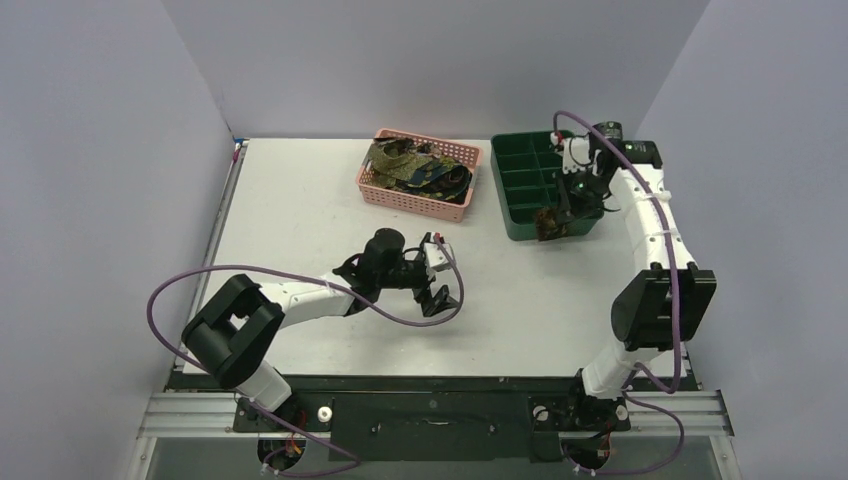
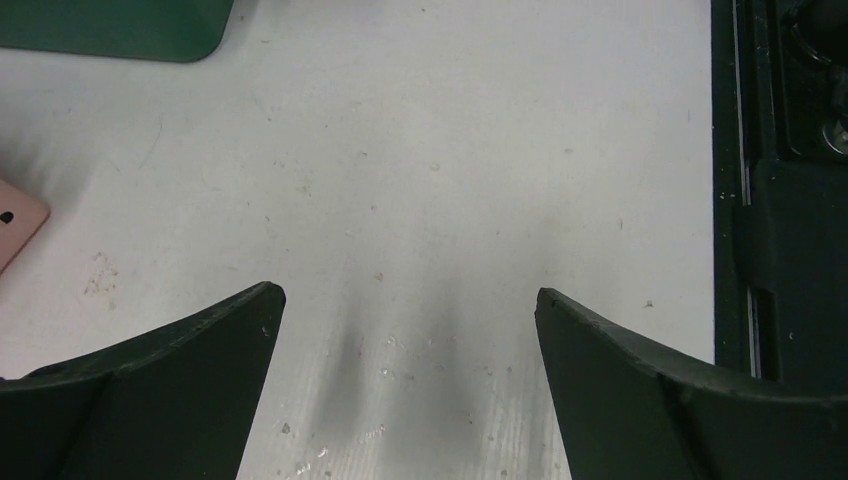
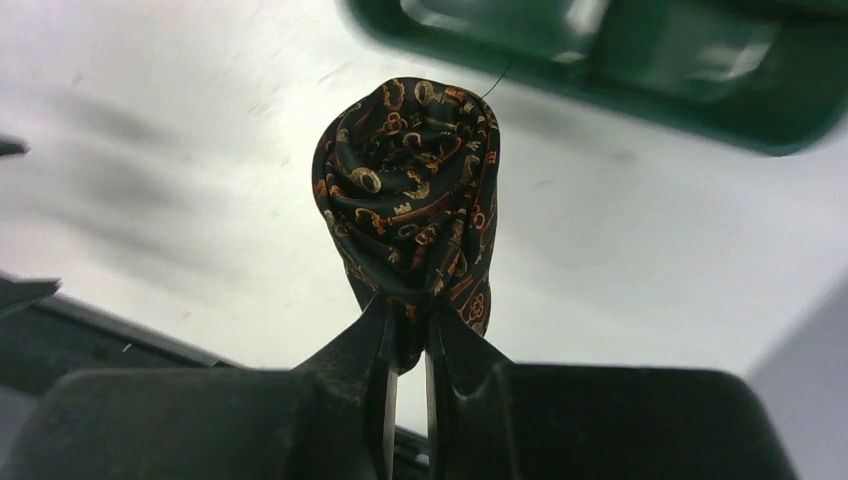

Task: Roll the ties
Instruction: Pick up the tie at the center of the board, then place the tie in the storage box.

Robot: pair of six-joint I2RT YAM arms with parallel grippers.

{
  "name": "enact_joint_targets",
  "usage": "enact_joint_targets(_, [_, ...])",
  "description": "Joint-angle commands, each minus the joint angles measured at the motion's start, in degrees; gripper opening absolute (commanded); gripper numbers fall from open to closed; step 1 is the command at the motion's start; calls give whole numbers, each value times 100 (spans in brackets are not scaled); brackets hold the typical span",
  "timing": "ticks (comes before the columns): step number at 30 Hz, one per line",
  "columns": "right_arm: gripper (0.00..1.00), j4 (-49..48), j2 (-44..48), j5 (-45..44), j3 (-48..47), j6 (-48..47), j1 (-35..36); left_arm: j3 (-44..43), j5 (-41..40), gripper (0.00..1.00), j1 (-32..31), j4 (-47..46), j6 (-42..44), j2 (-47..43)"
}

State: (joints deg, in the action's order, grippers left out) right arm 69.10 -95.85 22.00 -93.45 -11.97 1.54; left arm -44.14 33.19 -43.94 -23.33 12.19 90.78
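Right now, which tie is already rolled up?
The dark tie with orange-gold print, pinched in the right gripper by the green compartment tray; the other ties lie loose and tangled in the pink basket.

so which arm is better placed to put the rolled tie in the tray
Right. The right tool is shut on the rolled tie by the tray's near edge; the left tool is open, empty, over the table farther away.

left gripper (image 2: 407, 293): jaws spread wide apart | between them: scuffed white table (image 2: 450, 150) | far left: green tray (image 2: 120, 25) corner | left edge: pink basket (image 2: 15, 225) corner | right: black frame rail (image 2: 790, 200)
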Motion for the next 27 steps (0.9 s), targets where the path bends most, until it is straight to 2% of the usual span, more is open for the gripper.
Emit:
enact_joint_targets(1, [0, 539, -443, -1159, -1360, -437, -133, 123, -179, 97, 36, 363, -168, -271])
enact_joint_targets(11, [0, 626, -1762, -2380, -3140, -563, -477, 226, -637, 97, 57, 169, -377, -331])
enact_joint_targets(27, [0, 350, -2711, -2536, -3484, -571, -489, 511, -875, 97, 112, 20, -474, -453])
